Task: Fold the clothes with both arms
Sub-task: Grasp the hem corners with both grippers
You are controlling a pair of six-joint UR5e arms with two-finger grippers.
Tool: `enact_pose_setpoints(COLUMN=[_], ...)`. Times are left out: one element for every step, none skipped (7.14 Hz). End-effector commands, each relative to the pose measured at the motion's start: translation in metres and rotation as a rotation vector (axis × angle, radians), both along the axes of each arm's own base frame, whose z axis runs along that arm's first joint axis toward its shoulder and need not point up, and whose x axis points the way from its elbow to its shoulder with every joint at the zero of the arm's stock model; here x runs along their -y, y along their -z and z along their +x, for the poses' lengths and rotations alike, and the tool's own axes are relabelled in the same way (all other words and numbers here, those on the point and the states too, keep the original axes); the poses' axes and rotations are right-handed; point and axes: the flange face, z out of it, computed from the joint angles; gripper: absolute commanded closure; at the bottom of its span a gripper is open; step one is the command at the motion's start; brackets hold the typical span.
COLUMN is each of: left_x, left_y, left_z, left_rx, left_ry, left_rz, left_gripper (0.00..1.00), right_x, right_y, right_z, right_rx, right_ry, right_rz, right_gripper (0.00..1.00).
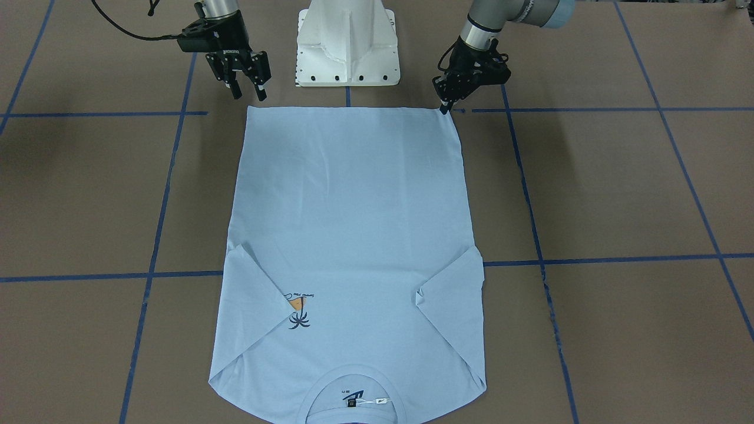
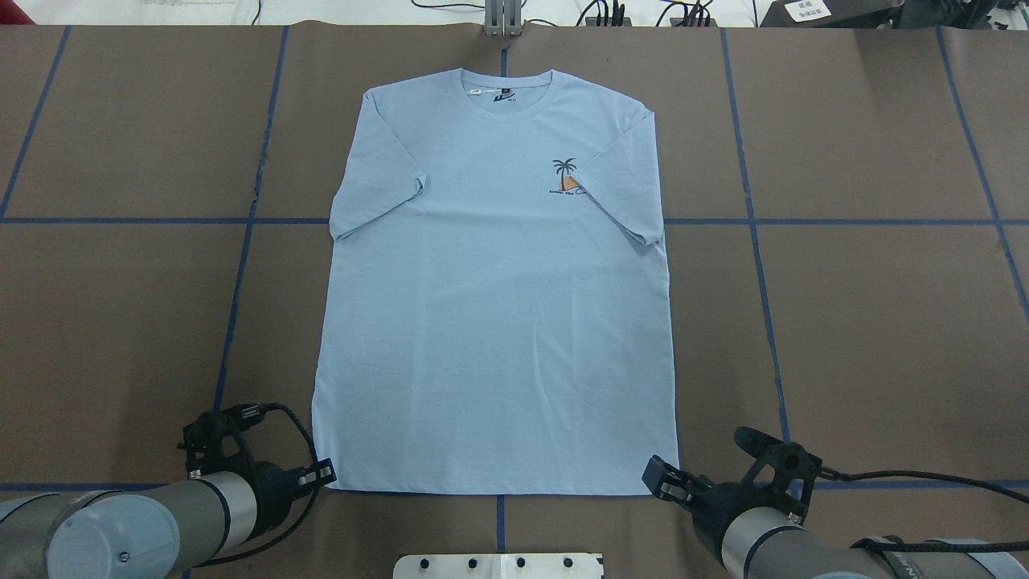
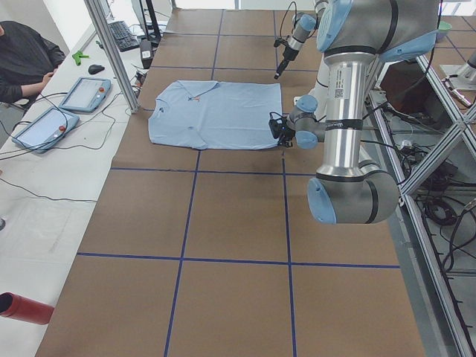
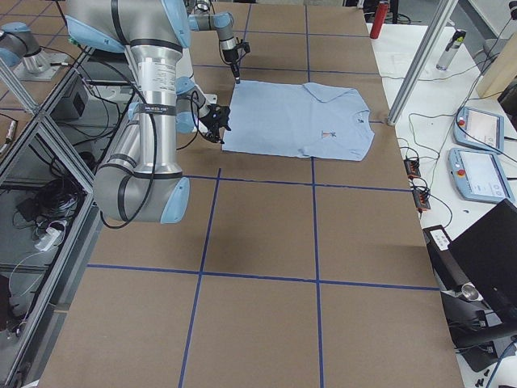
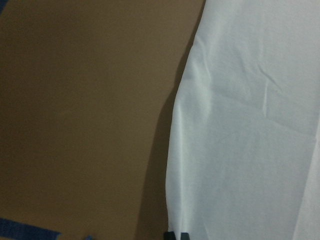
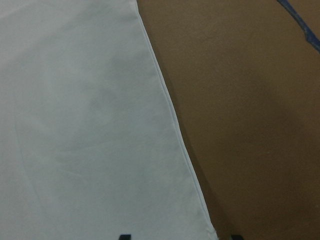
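Observation:
The light blue T-shirt [image 1: 353, 224] lies flat on the brown table, front up, with both sleeves folded inward and the collar on the far side [image 2: 506, 84]. My left gripper [image 1: 446, 106] is at the hem corner on my left, low at the table, with its fingers together on the cloth edge; the left wrist view [image 5: 177, 235] shows its tips pinched at the slightly raised edge. My right gripper [image 1: 248, 93] is open and hovers at the other hem corner; in the right wrist view [image 6: 179, 236] its fingertips straddle that corner.
The white pedestal base [image 1: 347, 47] stands just behind the hem between the arms. Blue tape lines [image 1: 165, 194] cross the table. An aluminium post [image 3: 111, 52], tablets [image 3: 85, 93] and a seated person [image 3: 26, 56] are beyond the collar end.

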Motion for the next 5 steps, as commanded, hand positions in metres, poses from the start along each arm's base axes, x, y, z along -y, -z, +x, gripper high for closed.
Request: enact_pose_setpoints(left_x=[0.000,0.000,0.000,0.000,0.000], left_y=[0.008,0.009,0.009,0.009,0.009], left_z=[-0.003,-0.003,-0.003,-0.003,-0.003], left_rx=[-0.018,-0.018,-0.017,-0.020,-0.020], left_ry=[0.001,-0.001,-0.001,-0.001,-0.001], left_rz=[0.002,0.001,0.002,0.003,0.003], left_gripper=[1.00,1.00,1.00,1.00,1.00], right_x=[-0.003,-0.004,-0.004,-0.005,-0.005], right_y=[-0.015,-0.020,-0.017,-0.016,-0.018], right_z=[-0.014,-0.017,-0.020,-0.025,-0.025], right_rx=[-0.056,-0.067,-0.060,-0.060,-0.063], right_ry=[0.002,0.001,0.002,0.004,0.004], right_rz=[0.001,0.002,0.002,0.001,0.001], right_gripper=[0.30,0.34,0.40,0.41,0.45])
